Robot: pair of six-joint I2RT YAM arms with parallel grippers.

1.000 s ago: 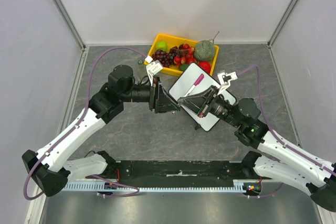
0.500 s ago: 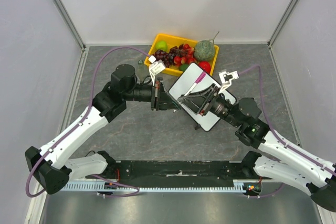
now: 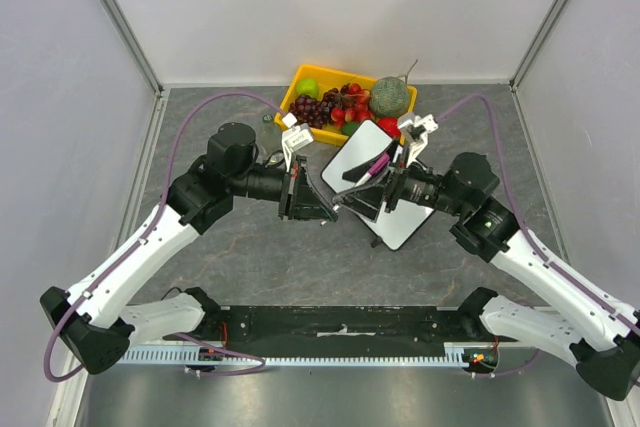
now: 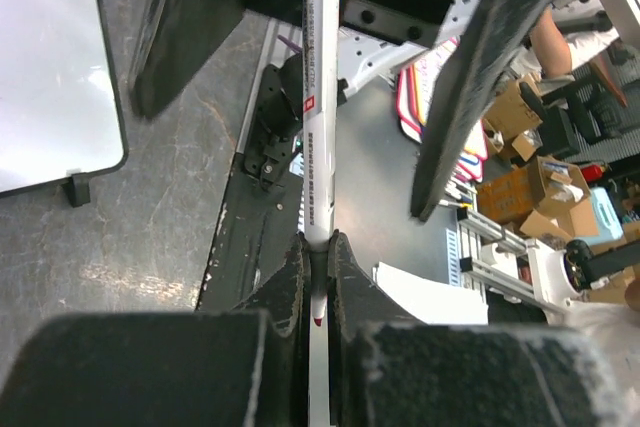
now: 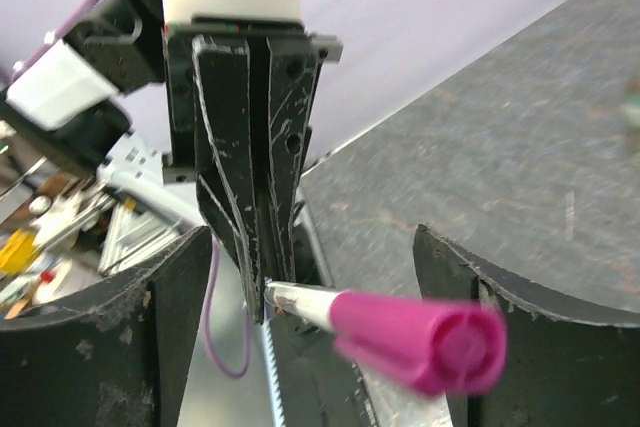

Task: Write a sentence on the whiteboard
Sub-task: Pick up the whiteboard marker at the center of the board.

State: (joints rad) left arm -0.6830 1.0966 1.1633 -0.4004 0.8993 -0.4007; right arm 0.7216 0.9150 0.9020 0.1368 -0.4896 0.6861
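One whiteboard (image 3: pixel 361 141) lies at an angle on the grey table (image 3: pixel 250 257), just in front of one yellow tray (image 3: pixel 299 77) heaped with fruit — grapes (image 3: pixel 308 107), a green apple (image 3: pixel 308 87). Above the board, the left gripper (image 3: pixel 332 209) clamps one magenta-capped marker (image 3: pixel 377 165); the right gripper (image 3: pixel 358 201) straddles it, jaws released.

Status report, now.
Left tool shut on marker. Right tool open around its capped end. Whiteboard blank where visible; right tool over it.
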